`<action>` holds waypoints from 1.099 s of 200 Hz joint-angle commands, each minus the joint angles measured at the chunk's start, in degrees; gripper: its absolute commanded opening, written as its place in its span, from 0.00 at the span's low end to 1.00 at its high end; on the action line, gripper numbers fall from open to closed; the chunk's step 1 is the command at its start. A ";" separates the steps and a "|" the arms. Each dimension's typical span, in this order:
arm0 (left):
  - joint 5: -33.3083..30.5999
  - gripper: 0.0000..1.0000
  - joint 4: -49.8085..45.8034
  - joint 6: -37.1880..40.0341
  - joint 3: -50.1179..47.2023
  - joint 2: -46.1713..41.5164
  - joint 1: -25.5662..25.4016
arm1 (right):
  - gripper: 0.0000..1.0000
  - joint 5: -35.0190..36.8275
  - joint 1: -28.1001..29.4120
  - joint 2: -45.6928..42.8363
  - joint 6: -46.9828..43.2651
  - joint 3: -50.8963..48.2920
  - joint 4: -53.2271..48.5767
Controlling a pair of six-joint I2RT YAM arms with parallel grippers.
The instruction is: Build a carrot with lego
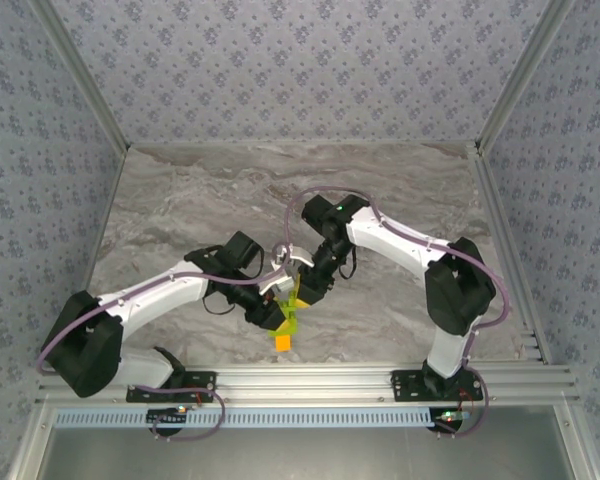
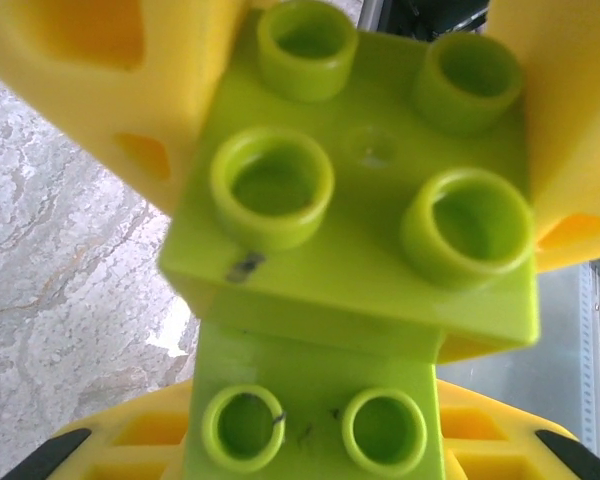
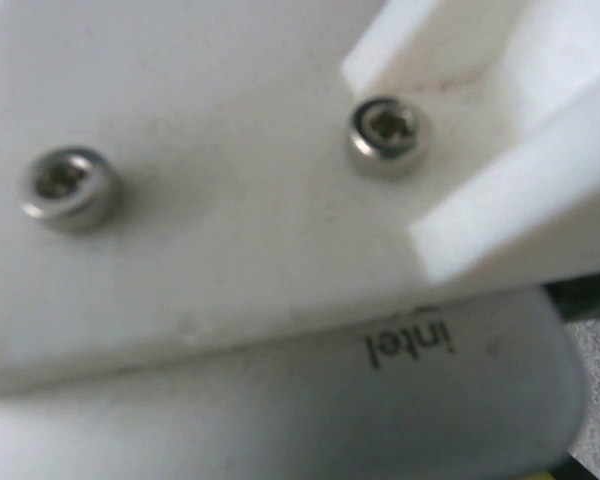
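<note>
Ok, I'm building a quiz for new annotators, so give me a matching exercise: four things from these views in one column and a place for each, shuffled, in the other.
A orange brick
B four-stud green brick
C two-stud green brick
D screws

1 set in the white plate
2 between yellow fingers
3 lowest brick in the top view
4 just under the bigger green brick, left wrist view

Pairs: A-3, B-2, C-4, D-1
</note>
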 commanded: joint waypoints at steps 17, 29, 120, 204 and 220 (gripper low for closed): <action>2.87 0.10 12.96 1.51 5.91 -4.88 0.63 | 0.30 4.26 4.28 3.93 -1.06 -2.89 -11.47; 3.04 0.10 13.00 1.40 5.98 -5.45 0.63 | 0.30 4.28 4.43 4.78 -1.22 -2.54 -11.82; 2.14 0.10 13.14 1.31 5.72 -4.73 0.49 | 0.26 10.59 -1.67 -3.37 6.86 -4.57 2.83; -1.10 0.10 12.74 1.37 5.72 -2.22 0.44 | 0.24 31.87 -15.79 -14.81 28.18 -12.28 21.56; -2.39 0.10 12.62 1.46 5.68 -1.37 0.43 | 0.22 40.07 -16.89 -16.40 34.39 -17.16 26.32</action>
